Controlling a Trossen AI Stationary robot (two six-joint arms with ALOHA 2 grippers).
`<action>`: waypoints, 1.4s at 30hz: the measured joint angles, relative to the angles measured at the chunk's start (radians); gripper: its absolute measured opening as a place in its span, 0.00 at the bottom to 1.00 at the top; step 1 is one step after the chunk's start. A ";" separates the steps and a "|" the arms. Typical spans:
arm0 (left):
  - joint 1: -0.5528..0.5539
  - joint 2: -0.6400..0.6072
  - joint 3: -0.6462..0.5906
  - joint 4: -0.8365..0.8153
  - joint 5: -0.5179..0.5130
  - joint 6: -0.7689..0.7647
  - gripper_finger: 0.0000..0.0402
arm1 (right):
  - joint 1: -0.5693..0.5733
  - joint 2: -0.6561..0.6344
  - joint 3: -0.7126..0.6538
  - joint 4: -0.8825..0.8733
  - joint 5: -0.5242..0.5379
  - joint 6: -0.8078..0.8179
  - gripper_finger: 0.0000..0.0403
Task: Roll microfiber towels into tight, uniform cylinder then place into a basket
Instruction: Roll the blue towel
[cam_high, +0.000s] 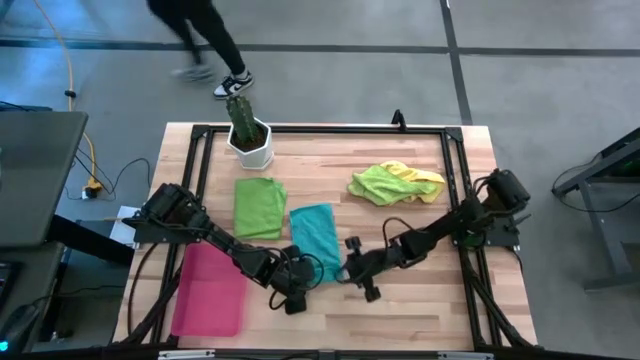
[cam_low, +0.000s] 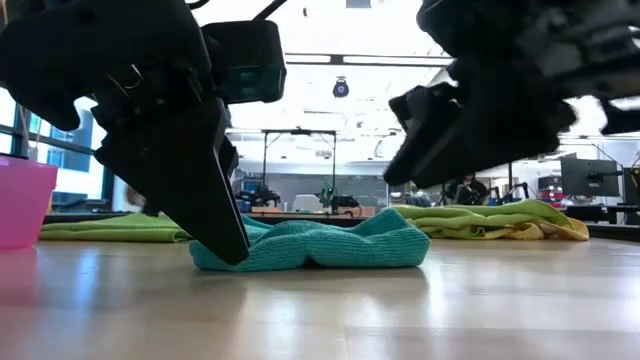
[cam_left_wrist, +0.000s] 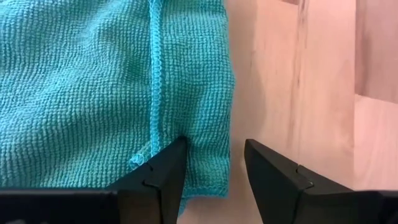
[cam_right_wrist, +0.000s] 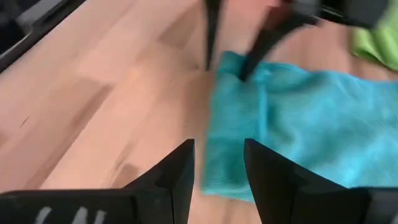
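Person (cam_high: 205, 40) cut off at high view's top edge; yellow towel (cam_high: 418, 176) mostly hidden under lime green towel (cam_high: 378, 184).

Light: bright, even, from ceiling lamps (cam_low: 341, 88).
Blur: right wrist view smeared.
Glare: soft sheen on table (cam_low: 320, 310).

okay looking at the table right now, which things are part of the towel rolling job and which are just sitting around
Part of the job:
teal towel, with left gripper and right gripper at its near end
green towel
lime green towel
yellow towel
pink basket

Just sitting around:
white pot with cactus
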 joint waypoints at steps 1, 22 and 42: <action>0.000 0.000 0.000 0.001 0.000 0.000 0.38 | 0.011 0.013 0.000 0.001 0.008 -0.016 0.33; -0.001 0.001 0.011 0.000 0.036 -0.049 0.38 | 0.011 0.170 0.005 0.098 0.150 0.038 0.33; -0.018 0.002 0.012 -0.036 -0.035 0.152 0.27 | 0.008 0.172 0.003 0.087 0.132 0.207 0.04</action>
